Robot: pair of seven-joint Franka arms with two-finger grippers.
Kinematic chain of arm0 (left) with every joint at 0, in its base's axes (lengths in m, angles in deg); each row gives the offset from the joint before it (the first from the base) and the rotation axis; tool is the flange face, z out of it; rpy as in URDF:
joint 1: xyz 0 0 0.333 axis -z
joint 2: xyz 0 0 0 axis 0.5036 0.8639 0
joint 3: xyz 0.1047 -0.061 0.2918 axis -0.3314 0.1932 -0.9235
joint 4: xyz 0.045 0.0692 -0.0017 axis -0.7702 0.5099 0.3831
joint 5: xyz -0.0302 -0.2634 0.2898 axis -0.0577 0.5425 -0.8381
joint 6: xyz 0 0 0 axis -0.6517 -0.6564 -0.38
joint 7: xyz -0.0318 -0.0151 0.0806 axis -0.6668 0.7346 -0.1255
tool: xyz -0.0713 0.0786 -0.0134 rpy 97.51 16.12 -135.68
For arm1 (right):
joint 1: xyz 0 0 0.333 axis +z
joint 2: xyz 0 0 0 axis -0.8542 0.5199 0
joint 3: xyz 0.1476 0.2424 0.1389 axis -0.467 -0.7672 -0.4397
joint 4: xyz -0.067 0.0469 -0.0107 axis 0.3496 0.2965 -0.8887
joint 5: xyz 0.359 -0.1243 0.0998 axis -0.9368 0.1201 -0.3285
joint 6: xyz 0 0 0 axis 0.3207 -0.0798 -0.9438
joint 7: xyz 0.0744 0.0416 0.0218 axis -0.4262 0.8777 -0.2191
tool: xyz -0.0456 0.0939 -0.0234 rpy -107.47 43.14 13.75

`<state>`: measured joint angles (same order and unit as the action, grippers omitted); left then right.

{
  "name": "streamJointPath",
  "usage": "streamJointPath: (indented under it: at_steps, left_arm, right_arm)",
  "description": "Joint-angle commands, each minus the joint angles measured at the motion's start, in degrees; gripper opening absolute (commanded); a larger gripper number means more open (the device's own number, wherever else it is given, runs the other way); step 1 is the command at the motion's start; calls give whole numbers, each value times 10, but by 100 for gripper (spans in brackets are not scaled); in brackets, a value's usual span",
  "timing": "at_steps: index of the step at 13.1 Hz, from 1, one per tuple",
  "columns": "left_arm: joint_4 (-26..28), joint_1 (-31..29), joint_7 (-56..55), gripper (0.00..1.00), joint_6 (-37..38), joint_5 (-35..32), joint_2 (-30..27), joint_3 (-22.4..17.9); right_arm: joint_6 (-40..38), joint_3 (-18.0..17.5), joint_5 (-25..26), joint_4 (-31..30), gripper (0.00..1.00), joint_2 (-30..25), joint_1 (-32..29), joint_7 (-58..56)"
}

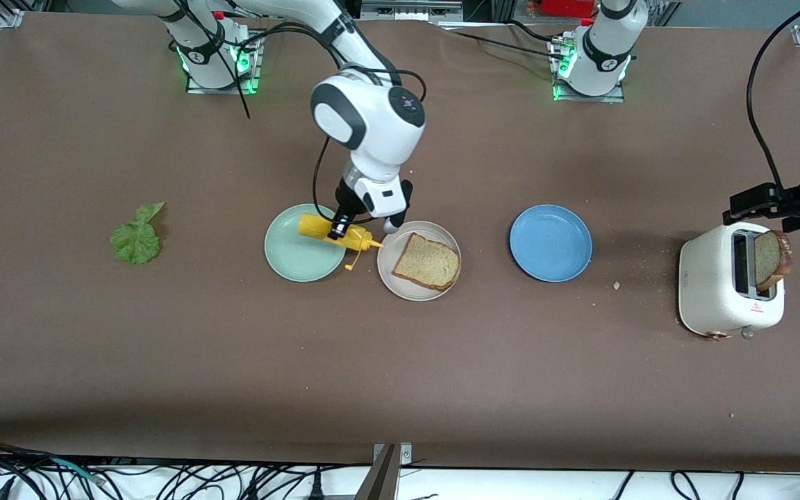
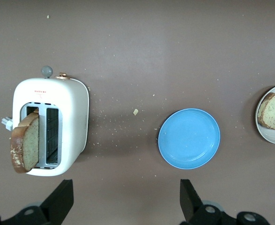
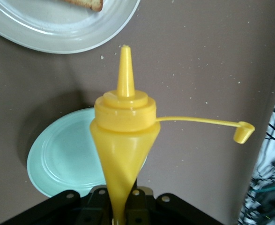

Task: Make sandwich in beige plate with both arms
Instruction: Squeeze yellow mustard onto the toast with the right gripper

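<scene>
The beige plate (image 1: 400, 283) lies mid-table with one bread slice (image 1: 428, 262) on it. My right gripper (image 1: 339, 229) is shut on a yellow squeeze bottle (image 1: 337, 236), squeezing its body (image 3: 123, 136) thin between the jaws. The bottle is tilted over the mint-green plate (image 1: 299, 260) with its nozzle toward the beige plate (image 3: 57, 33), and its cap hangs open on a strap. A second bread slice (image 1: 769, 260) stands in the toaster (image 1: 719, 285). The lettuce leaf (image 1: 137, 235) lies on the table toward the right arm's end. My left gripper (image 2: 125, 199) hangs open and empty, high over the table beside the toaster (image 2: 50, 124).
A blue plate (image 1: 551, 243) sits between the beige plate and the toaster, also in the left wrist view as the blue plate (image 2: 189, 138). Crumbs lie scattered on the brown tabletop around the toaster. Cables hang along the table's near edge.
</scene>
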<state>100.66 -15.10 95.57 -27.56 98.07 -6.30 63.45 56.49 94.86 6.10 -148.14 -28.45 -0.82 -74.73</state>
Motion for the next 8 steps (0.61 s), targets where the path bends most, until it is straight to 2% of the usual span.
streamJointPath:
  at_steps: [1, 4, 6, 8]
  left_arm:
    - [-13, 1, -4, 100, 18, -20, -2, -5]
    - [-16, 2, -4, 100, 19, -19, -2, -5]
    - [-16, 2, -4, 100, 19, -15, -2, 0]
    - [-15, 3, -5, 100, 19, -13, -3, 2]
  right_arm:
    - [-34, 10, 40, 25, 0, 36, 29, 33]
    - [-36, 12, 73, 27, 0, 78, 56, 121]
    - [-36, 12, 75, 32, 0, 80, 61, 154]
    - [-36, 11, 74, 76, 0, 111, 66, 168]
